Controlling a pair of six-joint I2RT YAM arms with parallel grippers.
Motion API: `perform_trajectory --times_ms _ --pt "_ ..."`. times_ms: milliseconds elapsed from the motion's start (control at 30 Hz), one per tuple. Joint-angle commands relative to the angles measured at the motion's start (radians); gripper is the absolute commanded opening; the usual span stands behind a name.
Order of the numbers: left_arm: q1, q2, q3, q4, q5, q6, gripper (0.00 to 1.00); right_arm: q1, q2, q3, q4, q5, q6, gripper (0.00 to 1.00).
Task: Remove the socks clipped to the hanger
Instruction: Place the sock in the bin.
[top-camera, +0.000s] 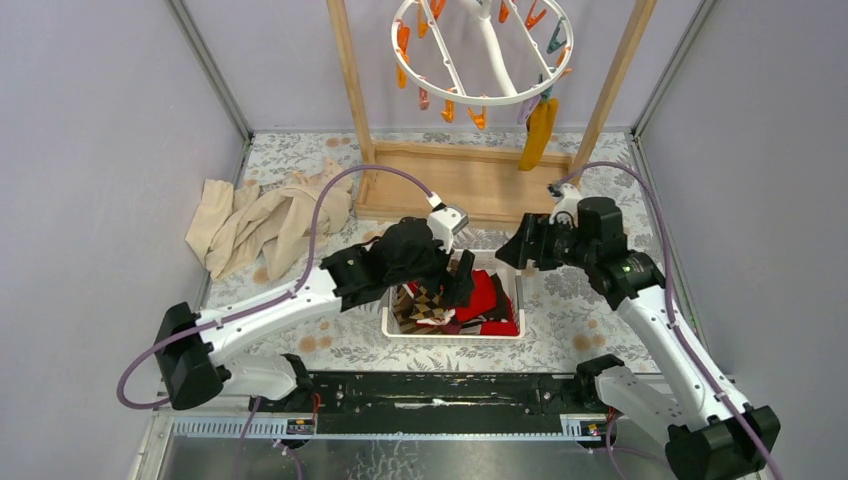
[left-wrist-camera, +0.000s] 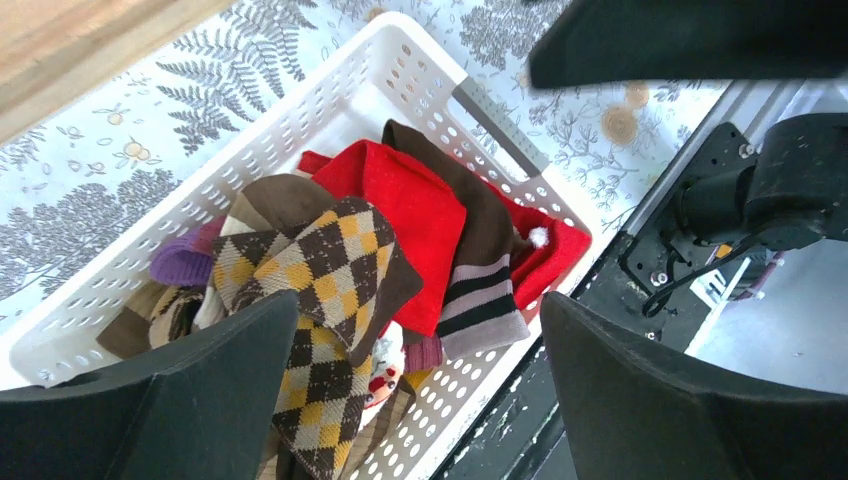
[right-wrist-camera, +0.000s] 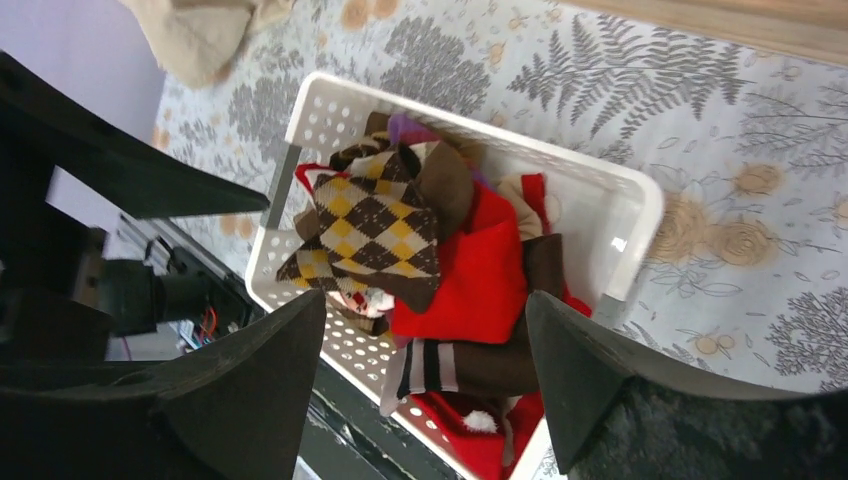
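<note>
One beige cloth (top-camera: 270, 225) lies crumpled at the left of the patterned worktop (top-camera: 345, 345), well apart from everything else. Next to the right, the left arm (top-camera: 300, 295) reaches in over one white basket (top-camera: 450, 336). The left jaws stand released, wide apart and grasping nothing. In the left wrist view their two dark fingers (left-wrist-camera: 200, 400) frame the heap of socks (left-wrist-camera: 400, 230), which lies below and between them, apart from both. In that heap there are five to count: a brown argyle sock (left-wrist-camera: 320, 290) on top, a red sock (left-wrist-camera: 415, 210) beside it, a brown striped sock (left-wrist-camera: 485, 280), a purple sock (left-wrist-camera: 180, 262) by the basket wall and a red bobble sock (left-wrist-camera: 560, 250). More lie folded underneath, so the full number is hard to make out. Just right of the basket the right jaws are likewise released, with nothing between them, and the same heap shows lower down between their fingers (right-wrist-camera: 620, 400) in the right wrist view. Farther back and to the right, the hanger (top-camera: 498, 52) hangs inside the wooden rack frame (top-camera: 352, 80), its top cut off by the picture edge. One mustard yellow sock (top-camera: 537, 135) is clipped at its right side, well apart from both arms. As far as can be made out, the other clips (top-camera: 402, 45) in view, orange and teal, hold nothing.
</note>
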Motion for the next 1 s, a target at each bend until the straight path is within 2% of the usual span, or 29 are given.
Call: perform_trajectory --times_ms 0,200,367,600,767,967 --pt "-0.004 -0.069 0.030 -0.078 -0.075 0.017 0.99 0.159 0.034 0.063 -0.032 0.147 -0.026 0.80" --pt "-0.004 -0.196 -0.025 -0.119 -0.202 -0.032 0.99 0.322 0.100 0.062 -0.001 0.305 0.002 0.78" --pt "-0.004 -0.244 -0.071 -0.135 -0.232 -0.079 0.98 0.481 0.179 0.072 0.052 0.500 0.035 0.76" --pt "-0.004 -0.279 -0.113 -0.135 -0.248 -0.118 0.98 0.643 0.335 0.078 0.139 0.752 0.115 0.75" --pt "-0.004 -0.298 -0.143 -0.138 -0.253 -0.130 0.98 0.689 0.486 0.072 0.136 0.868 0.181 0.75" --pt "-0.004 -0.308 -0.165 -0.138 -0.250 -0.138 0.98 0.692 0.555 -0.043 0.162 0.911 0.229 0.75"
